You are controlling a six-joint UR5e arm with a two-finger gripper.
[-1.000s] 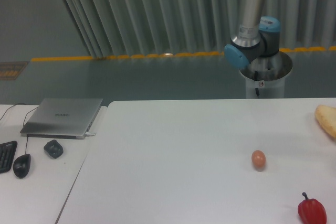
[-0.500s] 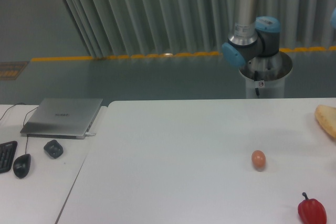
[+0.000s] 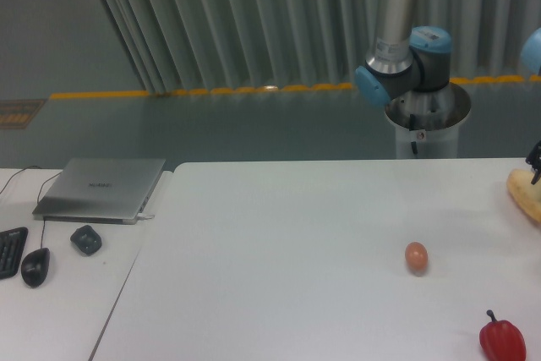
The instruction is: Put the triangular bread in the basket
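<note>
Golden-tan triangular bread (image 3: 526,194) is best straddled squarely across its crust; whether the pincer (image 3: 535,166) is parted cannot be told.

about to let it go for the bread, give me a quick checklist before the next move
1. Triangular bread located: ok, at the table's right edge, but partly cut off by the frame.
2. Gripper near the bread: ok, a dark bit of it shows just above it at the right border.
3. Gripper open for the grasp: cannot tell, only a sliver of it is in view.
4. Bread free of neighbours: ok, the egg and red bell pepper lie well apart from it.
5. Basket located: not ok, no basket shows in this view.
6. Table path: ok, bare white surface around the bread as far as the frame shows.
</note>
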